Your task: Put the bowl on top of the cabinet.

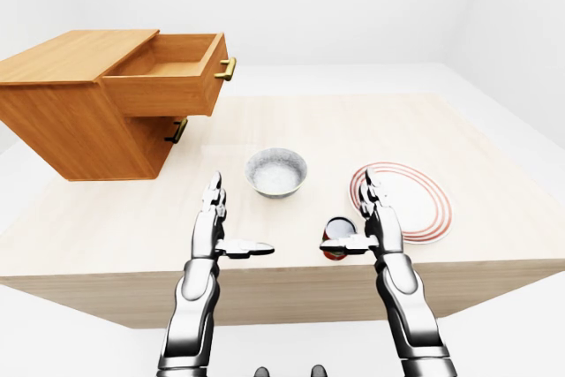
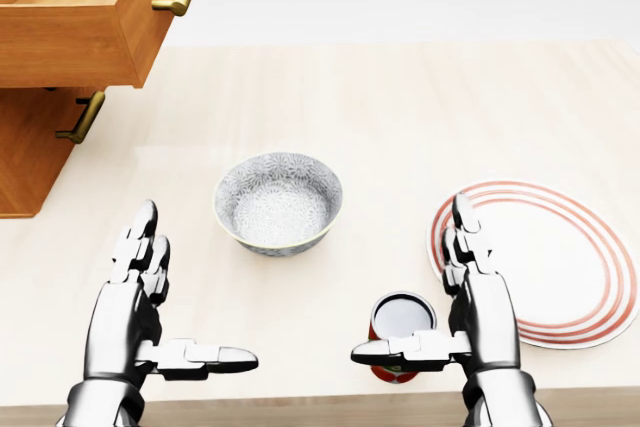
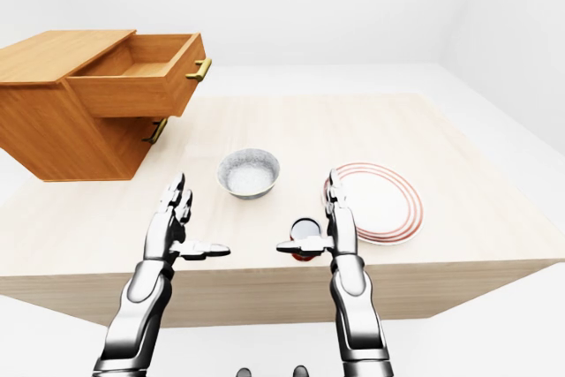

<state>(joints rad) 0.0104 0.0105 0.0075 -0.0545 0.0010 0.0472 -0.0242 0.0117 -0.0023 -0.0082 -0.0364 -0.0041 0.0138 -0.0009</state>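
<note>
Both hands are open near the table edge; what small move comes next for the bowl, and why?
Probably advance the left hand and right hand toward the grey patterned bowl to flank it. Neither touches it; it sits upright between them, higher in the head view. Mind the red cup by the right thumb.

Head view: cabinet (image 2: pixel 25 159) cropped top-left; cup (image 2: pixel 400 313) partly behind R hand (image 2: pixel 485 319).

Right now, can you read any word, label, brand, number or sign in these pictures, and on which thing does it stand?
None: no readable text shows in any view.
bowl: a fine grey pattern only, no letters.
plate: red rings only.
red cup: no label seen, but little of its side shows.
cabinet: plain wood with brass handles, no marking.
</note>
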